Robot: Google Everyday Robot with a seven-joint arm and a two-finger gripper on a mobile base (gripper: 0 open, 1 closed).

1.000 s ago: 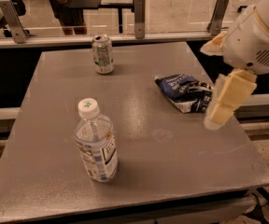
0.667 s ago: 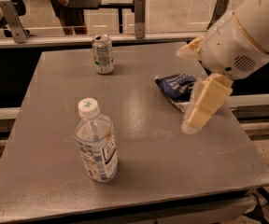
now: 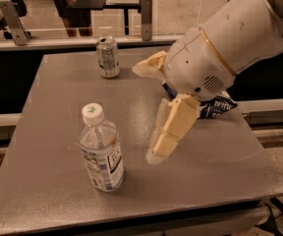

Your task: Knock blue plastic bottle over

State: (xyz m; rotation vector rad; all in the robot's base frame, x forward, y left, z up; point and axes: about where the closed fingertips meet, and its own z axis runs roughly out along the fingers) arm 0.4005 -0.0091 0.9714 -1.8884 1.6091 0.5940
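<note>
Cream-coloured gripper (image 3: 155, 154) is held open and empty, angled low over the grey table (image 3: 43, 181), seemingly for a sideways push; the blue plastic bottle (image 3: 101, 151) stands upright beside its tip, untouched; the drink can (image 3: 107, 57) stands well beyond.

The white arm (image 3: 240, 33) is extended in from the upper right, with its rounded wrist housing (image 3: 200, 73) bent downward. The cream gripper (image 3: 161, 149) is held low near the centre of the view, angled down and leftward.
</note>
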